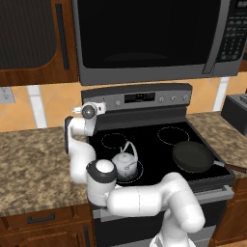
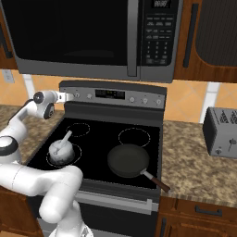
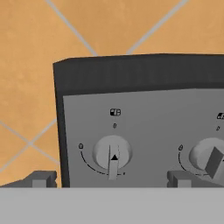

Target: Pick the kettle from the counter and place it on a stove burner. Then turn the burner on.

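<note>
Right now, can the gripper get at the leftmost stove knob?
Probably yes. The gripper faces the control panel head on, with its fingertips standing to either side of the leftmost knob, and nothing lies between. The kettle sits lower down on a front burner, out of the way.

A silver-grey rounded metal kettle (image 1: 124,165), a flat black frying pan (image 1: 193,156), a glossy black stovetop (image 1: 144,140), a speckled brown-and-beige granite counter (image 1: 34,159), orange wall tiles (image 3: 109,26).

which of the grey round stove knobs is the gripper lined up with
The leftmost grey round knob, by the control panel's left edge. It sits between the gripper fingertips, pointer straight; the neighbouring knob is off-centre with its pointer tilted.
</note>
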You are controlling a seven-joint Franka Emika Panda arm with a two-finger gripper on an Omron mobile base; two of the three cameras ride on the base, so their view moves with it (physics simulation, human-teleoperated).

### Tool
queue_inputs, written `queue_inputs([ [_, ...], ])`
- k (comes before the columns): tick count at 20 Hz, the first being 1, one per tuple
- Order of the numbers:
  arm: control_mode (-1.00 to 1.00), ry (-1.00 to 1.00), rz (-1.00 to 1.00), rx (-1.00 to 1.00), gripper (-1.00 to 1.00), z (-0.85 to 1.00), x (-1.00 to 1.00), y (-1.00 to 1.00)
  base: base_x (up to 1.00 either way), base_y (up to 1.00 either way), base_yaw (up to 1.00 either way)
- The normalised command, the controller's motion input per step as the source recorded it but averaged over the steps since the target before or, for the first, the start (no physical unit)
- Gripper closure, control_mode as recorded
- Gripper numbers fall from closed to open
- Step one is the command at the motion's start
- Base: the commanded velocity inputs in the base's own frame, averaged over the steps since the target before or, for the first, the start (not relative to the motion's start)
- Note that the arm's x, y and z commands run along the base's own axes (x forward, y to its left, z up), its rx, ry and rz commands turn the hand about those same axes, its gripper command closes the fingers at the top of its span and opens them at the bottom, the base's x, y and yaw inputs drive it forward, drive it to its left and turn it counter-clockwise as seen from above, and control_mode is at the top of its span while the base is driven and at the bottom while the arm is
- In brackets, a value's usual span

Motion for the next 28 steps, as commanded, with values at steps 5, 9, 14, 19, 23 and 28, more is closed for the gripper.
queue_inputs([
  [5,-1.00,-0.01,0.00,0.00,-1.00,0.10,0.00,0.00,0.00,0.00,0.00],
  [9,-1.00,0.00,0.00,0.00,-1.00,0.02,0.00,0.00,0.00,0.00,0.00],
  [14,-1.00,0.00,0.00,0.00,-1.00,0.00,0.06,0.00,0.00,0.00,0.00],
  [19,-1.00,0.00,0.00,0.00,-1.00,0.00,0.18,0.00,0.00,0.00,0.00],
  [23,-1.00,0.00,0.00,0.00,-1.00,0.00,0.12,0.00,0.00,0.00,0.00],
  [28,-1.00,0.00,0.00,0.00,-1.00,0.00,0.00,0.00,0.00,0.00,0.00],
])
